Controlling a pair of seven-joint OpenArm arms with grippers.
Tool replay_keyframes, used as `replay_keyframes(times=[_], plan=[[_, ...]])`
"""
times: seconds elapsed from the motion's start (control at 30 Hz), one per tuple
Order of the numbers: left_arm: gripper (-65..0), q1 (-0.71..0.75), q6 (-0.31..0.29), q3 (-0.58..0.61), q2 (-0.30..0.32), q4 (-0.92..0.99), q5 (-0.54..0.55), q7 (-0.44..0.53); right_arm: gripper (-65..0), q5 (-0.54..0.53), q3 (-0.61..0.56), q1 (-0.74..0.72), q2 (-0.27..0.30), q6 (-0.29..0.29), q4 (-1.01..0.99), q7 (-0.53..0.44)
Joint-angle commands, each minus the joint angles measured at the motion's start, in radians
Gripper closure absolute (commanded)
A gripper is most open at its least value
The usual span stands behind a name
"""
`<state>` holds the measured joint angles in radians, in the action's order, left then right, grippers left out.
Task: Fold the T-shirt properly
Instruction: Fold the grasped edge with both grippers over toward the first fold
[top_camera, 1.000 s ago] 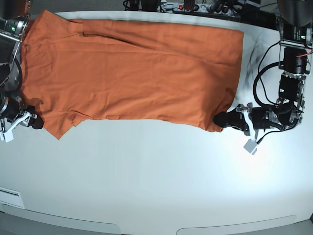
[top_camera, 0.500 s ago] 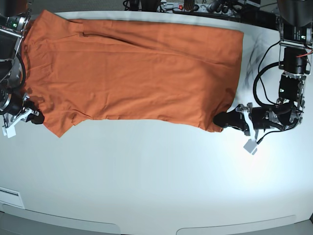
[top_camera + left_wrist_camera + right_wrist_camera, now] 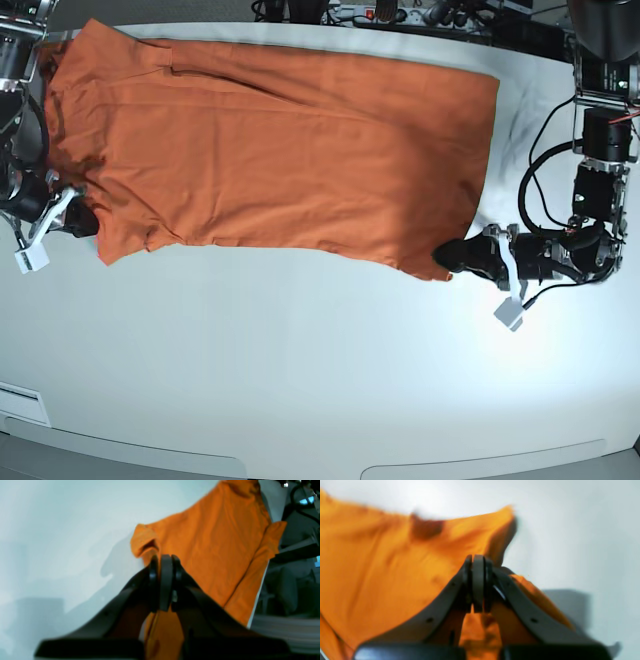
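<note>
Base view: bright, even overhead light, glare patch on tabletop [image 3: 520,340] near lower right, edges bowed by wide lens. Both wrist views soft; right wrist smeared by motion blur, T-shirt [image 3: 382,562] edges fuzzy. Claw shadows grey, diffuse.

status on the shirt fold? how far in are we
Early. Done: the T-shirt lies spread on the table, one long strip already folded over along its far edge. In hand: the left gripper and right gripper are each shut on a near corner. Left: carrying that edge over, then the crosswise folds.
</note>
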<state>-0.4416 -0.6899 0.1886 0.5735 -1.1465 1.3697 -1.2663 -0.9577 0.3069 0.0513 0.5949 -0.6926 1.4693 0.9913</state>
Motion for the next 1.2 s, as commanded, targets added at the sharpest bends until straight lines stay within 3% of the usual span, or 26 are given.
replay_keyframes(times=[0.0, 0.17, 0.33, 0.6, 0.93, 1.0, 1.17], plan=[[0.0, -0.012, -0.008, -0.008, 0.015, -0.033, 0.027, -0.01, 0.0, -0.002, 0.016, 0.01, 0.024, -0.006, 0.055, -0.04], [0.0, 0.063, -0.008, -0.008, 0.051, -0.12, 0.027, -0.014, 0.0, 0.066, 0.099, 0.128, 0.024, -0.006, 0.186, -0.077], [0.0, 0.098, -0.008, -0.008, 0.135, -0.176, 0.027, -0.005, 0.0, 0.063, 0.221, 0.196, 0.024, -0.006, 0.2, -0.082], [0.0, 0.098, -0.008, -0.008, 0.237, -0.177, 0.035, 0.039, 0.0, 0.039, 0.245, 0.267, 0.038, -0.006, 0.2, -0.083], [0.0, 0.097, -0.008, -0.008, 0.244, -0.179, 0.114, -0.023, 0.0, 0.039, 0.245, 0.267, 0.038, -0.006, 0.2, -0.106], [0.0, 0.092, -0.008, -0.008, 0.243, -0.179, 0.107, 0.011, 0.0, 0.039, 0.245, 0.266, 0.04, -0.006, 0.2, -0.117], [0.0, 0.073, -0.008, -0.008, 0.238, -0.179, -0.08, 0.177, 0.0, 0.038, 0.245, 0.264, 0.06, -0.006, 0.201, -0.128]])
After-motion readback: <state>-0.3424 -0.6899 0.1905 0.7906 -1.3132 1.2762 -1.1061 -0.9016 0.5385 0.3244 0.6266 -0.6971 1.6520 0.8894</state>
